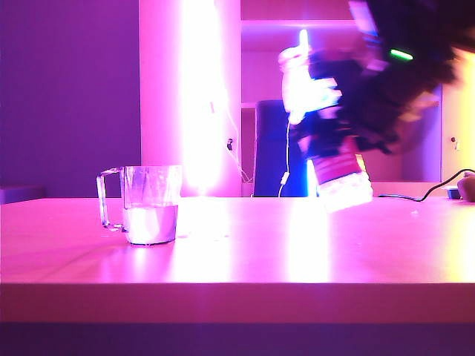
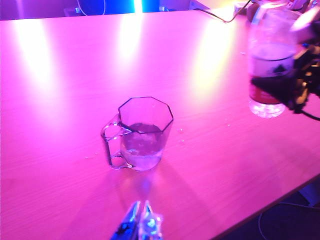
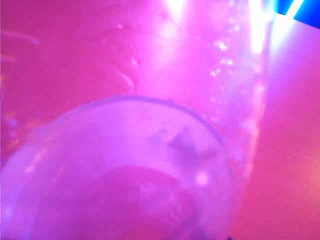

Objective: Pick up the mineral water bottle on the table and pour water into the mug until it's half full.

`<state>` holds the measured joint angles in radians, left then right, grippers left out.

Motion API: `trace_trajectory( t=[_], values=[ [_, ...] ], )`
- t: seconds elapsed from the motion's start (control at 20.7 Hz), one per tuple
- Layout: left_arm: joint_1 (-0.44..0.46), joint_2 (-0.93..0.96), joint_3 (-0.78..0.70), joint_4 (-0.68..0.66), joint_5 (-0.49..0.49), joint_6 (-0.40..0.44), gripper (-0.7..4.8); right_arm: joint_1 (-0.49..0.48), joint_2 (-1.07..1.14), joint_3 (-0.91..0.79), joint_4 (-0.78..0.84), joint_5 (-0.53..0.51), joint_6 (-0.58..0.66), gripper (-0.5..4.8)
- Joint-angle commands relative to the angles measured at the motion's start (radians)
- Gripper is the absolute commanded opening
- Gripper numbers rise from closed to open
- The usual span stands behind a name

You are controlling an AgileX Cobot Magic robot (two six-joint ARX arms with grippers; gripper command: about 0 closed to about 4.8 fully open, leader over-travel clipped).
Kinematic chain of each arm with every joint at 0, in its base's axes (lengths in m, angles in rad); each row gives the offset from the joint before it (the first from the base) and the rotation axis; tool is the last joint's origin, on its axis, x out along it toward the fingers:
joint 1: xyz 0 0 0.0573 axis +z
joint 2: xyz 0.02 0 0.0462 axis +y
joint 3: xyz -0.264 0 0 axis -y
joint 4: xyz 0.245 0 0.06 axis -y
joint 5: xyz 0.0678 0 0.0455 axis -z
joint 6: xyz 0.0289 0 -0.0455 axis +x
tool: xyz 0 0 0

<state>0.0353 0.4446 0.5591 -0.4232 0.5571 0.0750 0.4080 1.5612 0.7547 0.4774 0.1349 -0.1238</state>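
The clear faceted mug [image 1: 151,204] stands on the left of the table with its handle to the left, and water [image 1: 151,224] fills its lower part. The left wrist view looks down on the mug [image 2: 145,132]. To the right, my right gripper [image 1: 349,119] is shut on the mineral water bottle [image 1: 341,182], gripping it mid-body. The bottle is blurred and leans with its cap toward the mug. Its base is low over the table. The bottle [image 3: 150,165] fills the right wrist view and hides the fingers. My left gripper [image 2: 141,212] hangs shut and empty, short of the mug.
A black cable [image 1: 415,194] and a dark object [image 1: 467,185] lie at the table's far right. A blue chair [image 1: 276,148] stands behind the table. The table's front edge [image 1: 237,285] runs across the exterior view. Bright light glares off the tabletop.
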Motion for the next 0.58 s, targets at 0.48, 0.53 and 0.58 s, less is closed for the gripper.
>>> trace_trajectory(
  t=[0.48,0.53,0.58],
  values=[
    [0.0,-0.001,0.0,0.013,0.005,0.003,-0.05,-0.161,0.243,-0.27,0.761,-0.249,0.15,2.75],
    [0.0,-0.001,0.0,0.013,0.005,0.003,-0.04,-0.161,0.26,-0.27,0.771,-0.249,0.15,2.84],
    [0.0,0.0,0.0,0.013,0.005,0.003,-0.05,-0.161,0.282,-0.27,0.787,-0.249,0.15,3.12]
  ],
)
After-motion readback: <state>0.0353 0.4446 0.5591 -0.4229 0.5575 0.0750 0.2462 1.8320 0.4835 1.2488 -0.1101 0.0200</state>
